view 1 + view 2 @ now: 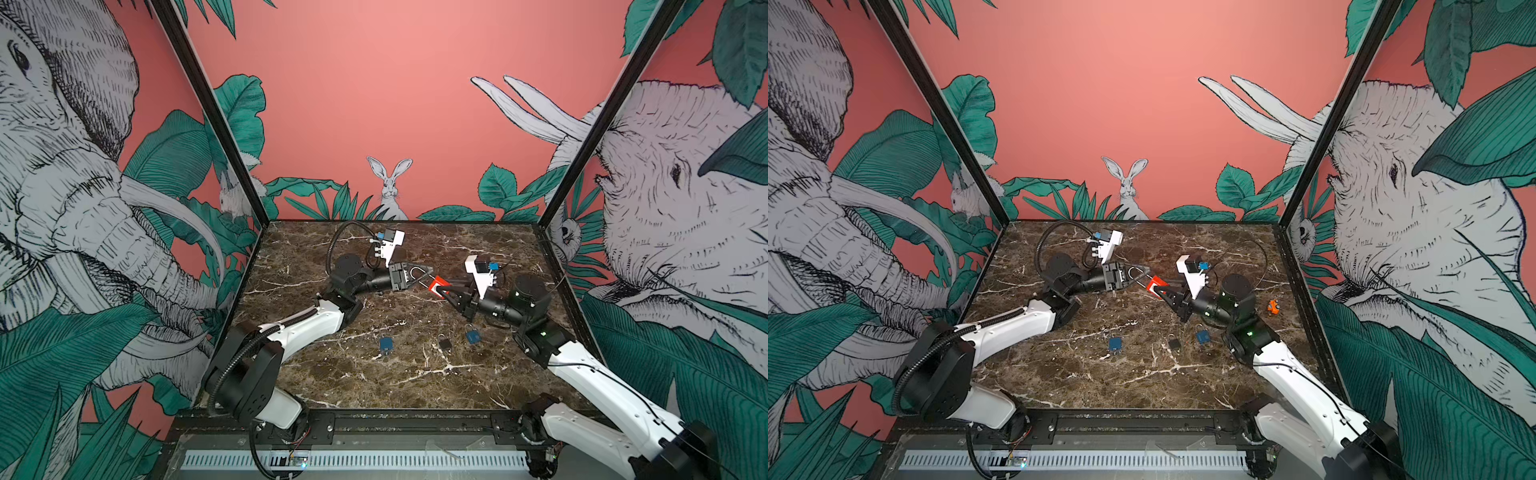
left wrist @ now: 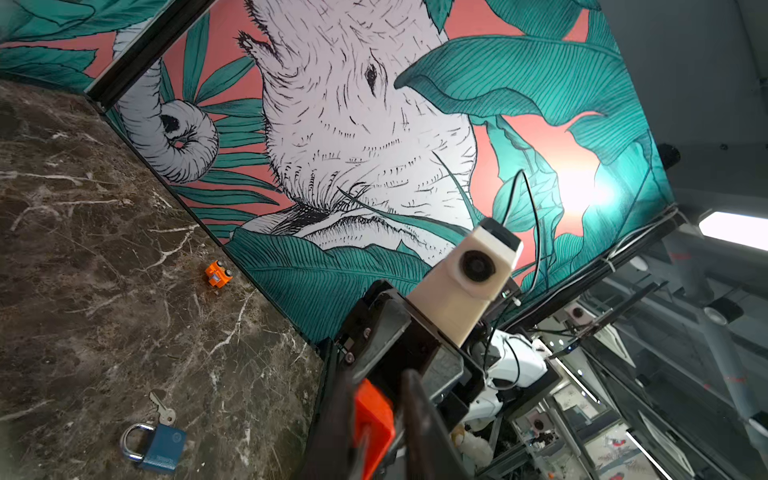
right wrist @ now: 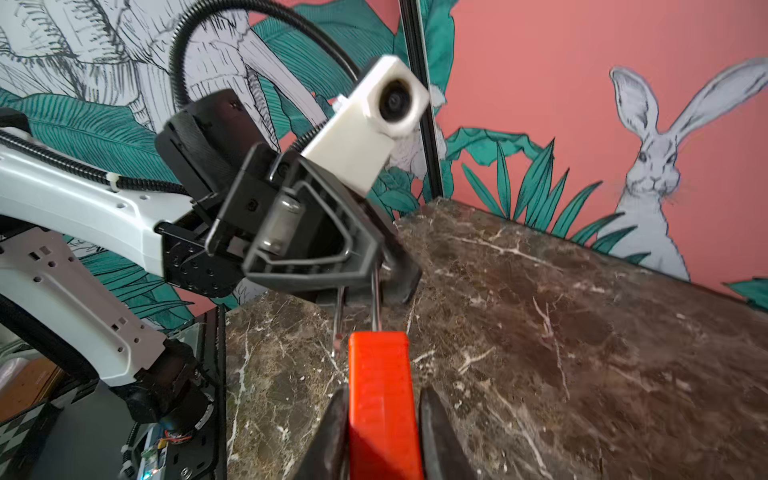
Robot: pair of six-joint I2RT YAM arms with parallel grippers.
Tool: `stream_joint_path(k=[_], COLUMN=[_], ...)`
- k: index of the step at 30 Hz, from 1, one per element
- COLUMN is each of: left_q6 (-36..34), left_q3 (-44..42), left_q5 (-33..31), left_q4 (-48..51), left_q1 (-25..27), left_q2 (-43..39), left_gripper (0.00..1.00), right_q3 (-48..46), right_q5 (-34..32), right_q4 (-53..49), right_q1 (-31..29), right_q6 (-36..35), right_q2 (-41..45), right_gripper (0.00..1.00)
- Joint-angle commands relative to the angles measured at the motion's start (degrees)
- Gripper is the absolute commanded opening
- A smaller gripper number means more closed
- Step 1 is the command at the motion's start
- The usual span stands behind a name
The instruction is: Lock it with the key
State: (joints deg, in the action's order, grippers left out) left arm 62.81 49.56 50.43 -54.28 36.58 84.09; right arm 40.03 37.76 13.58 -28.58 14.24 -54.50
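We see a dark brown marble bench (image 1: 374, 386), veined white, boxed in by coral walls painted with green leaves. There is an elephant (image 1: 62, 187) on the left wall, a rabbit (image 1: 390, 187) on the far wall, and a second elephant (image 1: 665, 178) on the right wall. Two black posts (image 1: 216, 116) rise from the far corners.

Two arms reach in from the near edge. The left end effector (image 1: 428, 273) stands narrowly parted, its fingers (image 2: 415, 415) on either side of the silver shackle (image 1: 417, 274); we cannot tell whether they touch it. The red padlock (image 1: 436, 287) hangs above mid-bench between the arms, its body clamped in the right end effector (image 1: 442, 291).

We count four padlocks. Besides the red one, three lie toward the near side: a left blue padlock (image 1: 386, 344), a dark padlock (image 1: 445, 343) and a right blue padlock (image 1: 471, 336). One key (image 2: 163, 409) lies on the bench just beside the right blue padlock. One small orange object (image 1: 1273, 307) sits near the right wall.
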Motion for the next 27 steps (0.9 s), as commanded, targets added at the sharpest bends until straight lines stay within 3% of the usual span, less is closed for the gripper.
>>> stream_joint_path(k=[1, 6, 12, 19, 27], left_q6=[-8.7, -13.5, -15.3, -16.3, -16.0], left_q3=[-0.3, -0.5, -1.7, -2.3, -3.2], left_q5=[2.6, 4.4, 5.8, 6.9, 7.1], left_q4=[4.5, 10.1, 12.9, 14.6, 14.3], left_q1=[0.2, 0.2, 0.2, 0.2, 0.2], left_q2=[-5.5, -7.9, -10.0, -11.3, -11.6], left_gripper=[0.48, 0.51, 0.5, 0.46, 0.38], right_q3=[4.8, 7.0, 8.7, 8.1, 5.5], right_q5=[6.1, 14.4, 20.6, 21.0, 22.3], right_q4=[-5.4, -6.0, -8.5, -8.1, 0.5], right_q1=[1.4, 5.9, 8.7, 9.7, 10.6], right_q6=[1.6, 7.5, 8.1, 8.5, 14.2], right_q2=[-0.5, -0.9, 0.0, 1.0, 1.2], right_gripper=[0.0, 0.0, 0.0, 0.0, 0.0])
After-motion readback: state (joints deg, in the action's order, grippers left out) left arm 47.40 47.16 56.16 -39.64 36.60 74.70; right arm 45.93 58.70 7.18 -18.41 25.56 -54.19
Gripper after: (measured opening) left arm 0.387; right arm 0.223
